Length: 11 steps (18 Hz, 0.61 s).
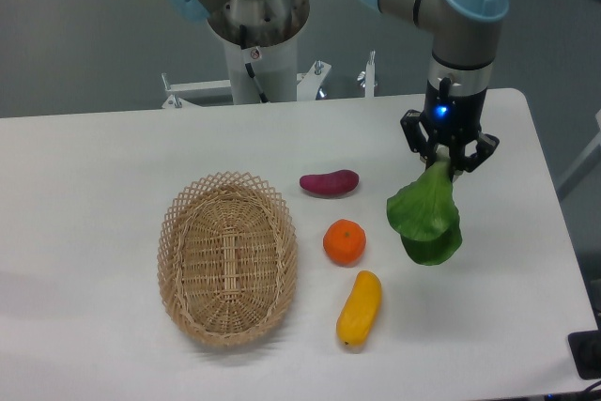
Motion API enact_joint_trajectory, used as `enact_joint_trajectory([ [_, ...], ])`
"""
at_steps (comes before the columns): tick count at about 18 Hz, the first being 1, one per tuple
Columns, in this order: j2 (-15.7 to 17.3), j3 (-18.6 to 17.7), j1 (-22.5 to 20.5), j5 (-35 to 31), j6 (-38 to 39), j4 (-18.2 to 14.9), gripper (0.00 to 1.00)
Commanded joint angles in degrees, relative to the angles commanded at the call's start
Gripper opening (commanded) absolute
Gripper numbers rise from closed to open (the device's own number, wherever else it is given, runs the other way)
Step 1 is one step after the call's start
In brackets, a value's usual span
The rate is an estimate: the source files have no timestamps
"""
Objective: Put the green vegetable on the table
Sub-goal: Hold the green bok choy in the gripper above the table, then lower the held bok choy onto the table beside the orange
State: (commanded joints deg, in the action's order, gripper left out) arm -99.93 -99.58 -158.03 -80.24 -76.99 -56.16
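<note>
The gripper (448, 158) is pinching the green vegetable (427, 218) by its pale stalk, leaves dangling right of the orange (345, 241). It is probably light and floppy; the stalk seems firmest.

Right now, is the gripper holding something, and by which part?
The gripper holds the green vegetable by its pale stalk end; the leaves hang down below.

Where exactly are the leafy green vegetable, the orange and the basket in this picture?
green vegetable (424, 223), fixed camera view, middle of its broad leaves.
orange (345, 241), fixed camera view, centre of the fruit.
basket (174, 232), fixed camera view, left side of its woven rim.
</note>
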Motion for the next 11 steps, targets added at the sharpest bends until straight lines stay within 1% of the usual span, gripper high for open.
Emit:
enact_joint_trajectory([
  [3,-0.1,-0.4,0.0,-0.1,-0.3,0.2,0.39],
  [8,0.3,-2.0,-0.1,-0.4,-3.9,0.3,0.39],
  [11,0.4,-2.6,-2.0,-0.4,-7.7,0.3,0.39],
])
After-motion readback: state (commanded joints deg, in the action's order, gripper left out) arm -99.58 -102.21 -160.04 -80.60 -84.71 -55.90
